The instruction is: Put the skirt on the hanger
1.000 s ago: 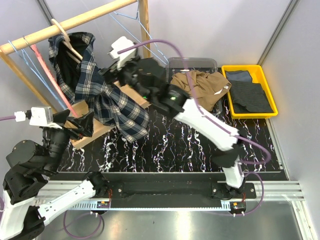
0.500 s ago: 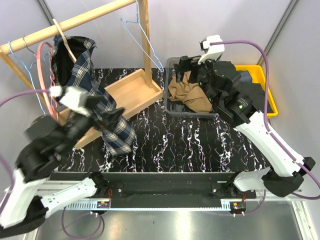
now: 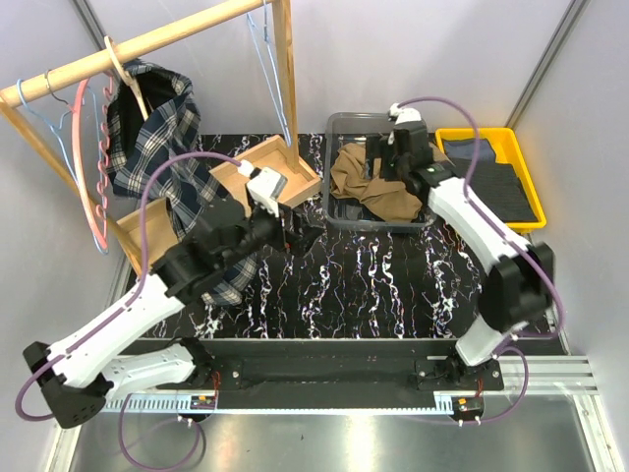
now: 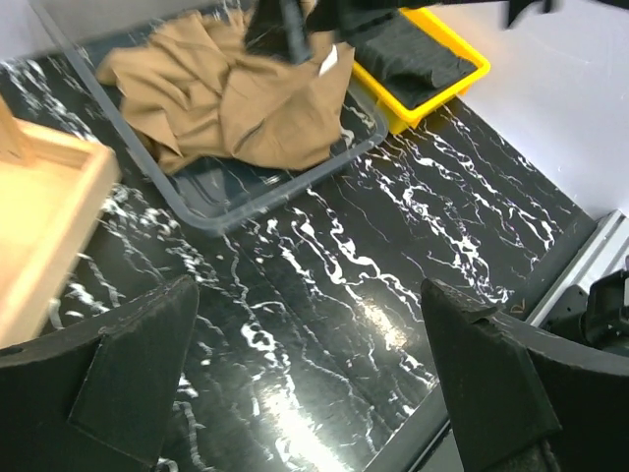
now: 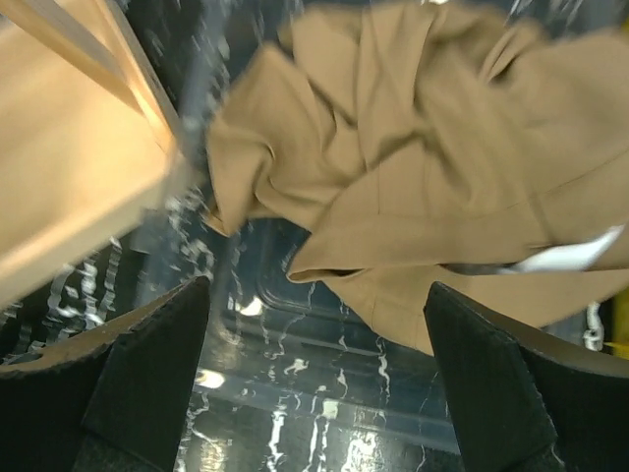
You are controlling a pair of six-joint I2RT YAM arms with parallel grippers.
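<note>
Top external view: skirt (image 3: 366, 185) lies crumpled in grey bin (image 3: 378, 227) at far-centre of table (image 3: 393, 285); tan cloth, many folds, on no hanger.
Hanger (image 3: 267, 54): thin lt-blue wire, hangs from wooden rail (image 3: 147, 44) by the upright post, seen nearly edge-on, well apart from skirt.
L gripper (image 3: 288, 232): out over table left of centre, just beside wooden tray (image 3: 285, 162), near bin's left wall; spread wide, nothing in it.
L wrist view: fingers (image 4: 128, 379) sit at the lower corners w/ bare black marble top (image 4: 393, 226) between them. Skirt (image 4: 246, 88) + bin (image 4: 226, 211) ahead, yellow tray (image 4: 432, 93) beyond, wooden tray (image 4: 39, 226) at left edge.
R gripper (image 3: 378, 162): arm reaches across to the bin, gripper over skirt's far side; spread wide, nothing held.
R wrist view: fingers (image 5: 128, 393) far apart at the lower corners, skirt (image 5: 423, 167) right below and filling upper frame, bin floor (image 5: 295, 305) showing under its near edge. Whether it touches the cloth can't be told. Whitish tag (image 5: 570, 251) at right edge of cloth.
Rack, left part: plaid shirt (image 3: 162, 147) on wooden hanger (image 3: 128, 84), pink hanger (image 3: 93, 187) further left.
Right of bin: yellow tray (image 3: 488, 228) w/ dark grey cloth (image 3: 491, 182) folded in it.
</note>
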